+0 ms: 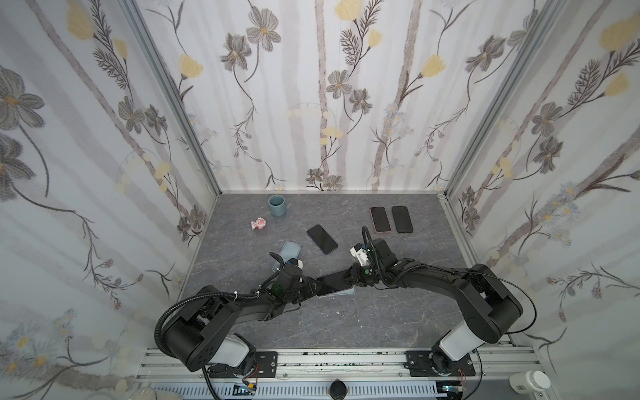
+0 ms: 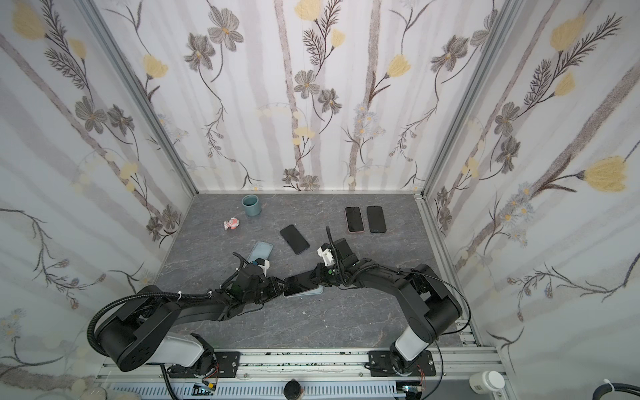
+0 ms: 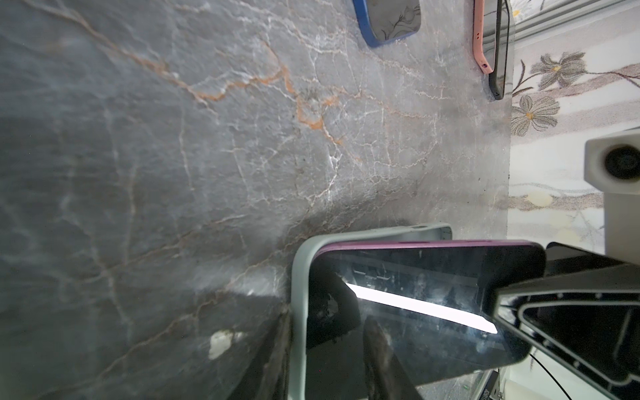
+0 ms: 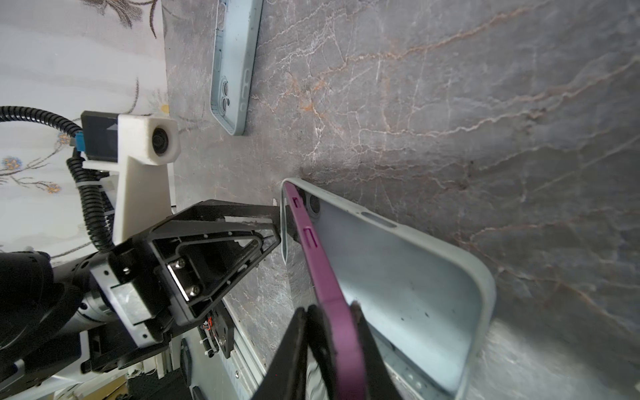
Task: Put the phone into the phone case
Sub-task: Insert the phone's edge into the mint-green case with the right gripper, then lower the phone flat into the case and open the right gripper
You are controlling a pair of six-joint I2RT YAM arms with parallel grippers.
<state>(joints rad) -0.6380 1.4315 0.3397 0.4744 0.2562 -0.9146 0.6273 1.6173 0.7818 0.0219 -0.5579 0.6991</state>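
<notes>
Your left gripper [image 1: 314, 289] is part open astride the end wall of the phone case [image 4: 398, 277], which lies near the middle of the worktop [image 1: 346, 322], toward its front edge. Your right gripper [image 4: 341, 332] pinches the phone [image 4: 311, 249] by one end, jaws narrow. The phone's tilted: its other end is tucked into the case, and the held end is raised.

Purple-edged, black-screened phone [image 4: 323, 273], pale grey-green phone case [image 4: 408, 277], grey marbled tabletop [image 3: 173, 173] with orange veins, blue-grey cup [image 1: 276, 205], grey-and-yellow floral wallpaper [image 1: 346, 104]
</notes>
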